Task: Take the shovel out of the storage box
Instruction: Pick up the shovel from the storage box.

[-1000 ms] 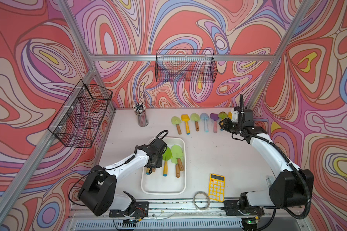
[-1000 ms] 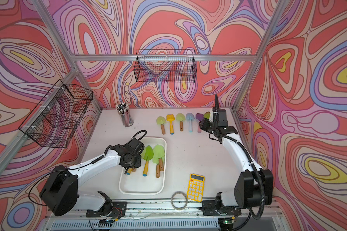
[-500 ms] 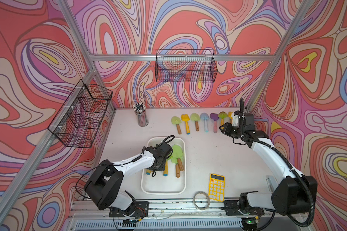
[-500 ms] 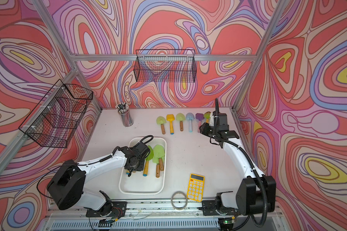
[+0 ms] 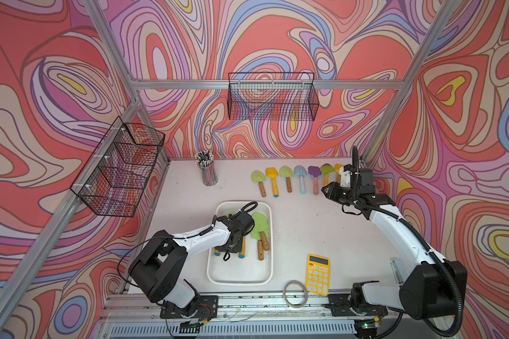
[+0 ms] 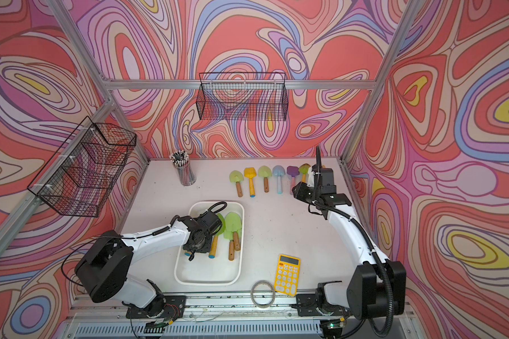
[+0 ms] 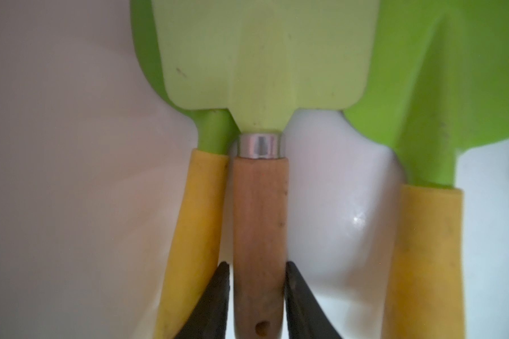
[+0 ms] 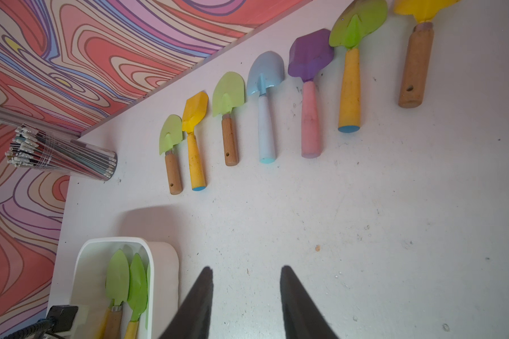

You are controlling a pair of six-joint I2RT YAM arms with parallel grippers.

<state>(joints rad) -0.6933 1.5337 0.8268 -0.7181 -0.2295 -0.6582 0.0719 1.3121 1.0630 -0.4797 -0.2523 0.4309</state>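
Table with the box near its front; the shovel, pale green, lies inside it. My left gripper, down in the box, narrowly straddles the shovel's wooden handle, though I cannot tell whether it pinches. My right gripper hangs part-open and empty over the table's far right.

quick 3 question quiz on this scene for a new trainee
1. True or false: the right gripper holds a shovel.
2. How many shovels lie in the row on the table?
3. At the left gripper, what sits between the fingertips? A) yellow handle B) wooden handle C) calculator
Key: 1 false, its jaws are apart and empty. 2 seven. 3 B.
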